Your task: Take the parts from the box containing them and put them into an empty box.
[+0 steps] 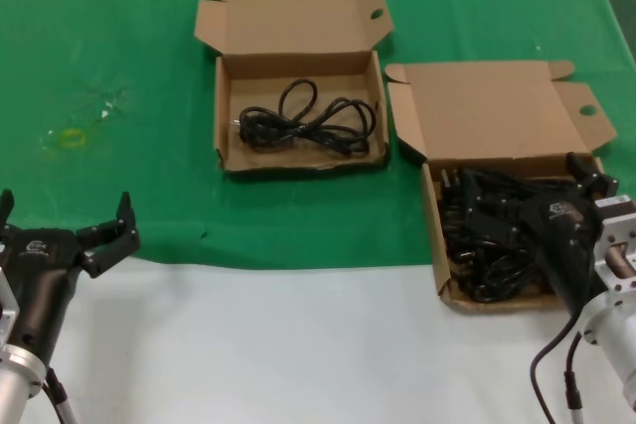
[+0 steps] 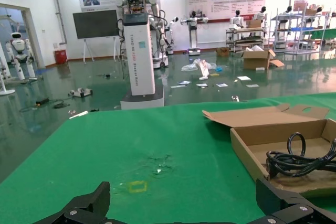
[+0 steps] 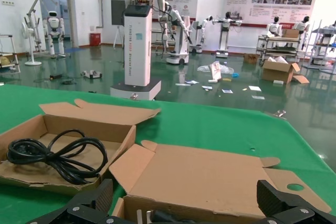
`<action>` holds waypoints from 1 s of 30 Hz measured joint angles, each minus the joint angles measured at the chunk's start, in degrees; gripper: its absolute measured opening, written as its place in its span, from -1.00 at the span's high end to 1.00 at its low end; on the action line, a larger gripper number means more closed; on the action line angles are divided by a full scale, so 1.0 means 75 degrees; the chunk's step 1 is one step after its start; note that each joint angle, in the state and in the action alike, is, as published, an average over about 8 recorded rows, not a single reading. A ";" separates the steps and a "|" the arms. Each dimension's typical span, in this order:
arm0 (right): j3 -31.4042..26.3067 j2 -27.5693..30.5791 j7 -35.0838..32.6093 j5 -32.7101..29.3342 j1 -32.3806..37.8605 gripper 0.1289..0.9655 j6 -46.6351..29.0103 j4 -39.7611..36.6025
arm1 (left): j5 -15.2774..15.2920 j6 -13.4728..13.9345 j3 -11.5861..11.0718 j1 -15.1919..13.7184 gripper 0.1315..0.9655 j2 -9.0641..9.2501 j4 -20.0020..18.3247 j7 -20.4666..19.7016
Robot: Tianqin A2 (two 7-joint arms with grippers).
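The fuller box (image 1: 487,111), brown with a tall lid, sits at the right and holds a heap of black power cables (image 1: 487,240). My right gripper (image 1: 532,191) is open just above that heap; in the right wrist view (image 3: 185,198) its jaws stand wide over the box's lid (image 3: 210,174). The other box (image 1: 288,17), with a short wide lid, sits at the centre back and holds one coiled black cable (image 1: 308,121). It also shows in the left wrist view (image 2: 252,142). My left gripper (image 1: 65,215) is open and empty at the front left, far from both boxes.
A green cloth (image 1: 129,67) covers the back of the table, and bare white table (image 1: 298,345) runs along the front. A small yellow mark (image 1: 70,136) lies on the cloth at the left. The wrist views show a hall with robots beyond the table.
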 joint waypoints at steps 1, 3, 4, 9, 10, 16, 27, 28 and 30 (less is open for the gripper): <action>0.0000 0.0000 0.0000 0.0000 0.0000 -1.00 0.0000 0.0000 | 0.0000 0.0000 0.0000 0.0000 -1.00 0.0000 0.0000 0.0000; 0.0000 0.0000 0.0000 0.0000 0.0000 -1.00 0.0000 0.0000 | 0.0000 0.0000 0.0000 0.0000 -1.00 0.0000 0.0000 0.0000; 0.0000 0.0000 0.0000 0.0000 0.0000 -1.00 0.0000 0.0000 | 0.0000 0.0000 0.0000 0.0000 -1.00 0.0000 0.0000 0.0000; 0.0000 0.0000 0.0000 0.0000 0.0000 -1.00 0.0000 0.0000 | 0.0000 0.0000 0.0000 0.0000 -1.00 0.0000 0.0000 0.0000; 0.0000 0.0000 0.0000 0.0000 0.0000 -1.00 0.0000 0.0000 | 0.0000 0.0000 0.0000 0.0000 -1.00 0.0000 0.0000 0.0000; 0.0000 0.0000 0.0000 0.0000 0.0000 -1.00 0.0000 0.0000 | 0.0000 0.0000 0.0000 0.0000 -1.00 0.0000 0.0000 0.0000; 0.0000 0.0000 0.0000 0.0000 0.0000 -1.00 0.0000 0.0000 | 0.0000 0.0000 0.0000 0.0000 -1.00 0.0000 0.0000 0.0000; 0.0000 0.0000 0.0000 0.0000 0.0000 -1.00 0.0000 0.0000 | 0.0000 0.0000 0.0000 0.0000 -1.00 0.0000 0.0000 0.0000; 0.0000 0.0000 0.0000 0.0000 0.0000 -1.00 0.0000 0.0000 | 0.0000 0.0000 0.0000 0.0000 -1.00 0.0000 0.0000 0.0000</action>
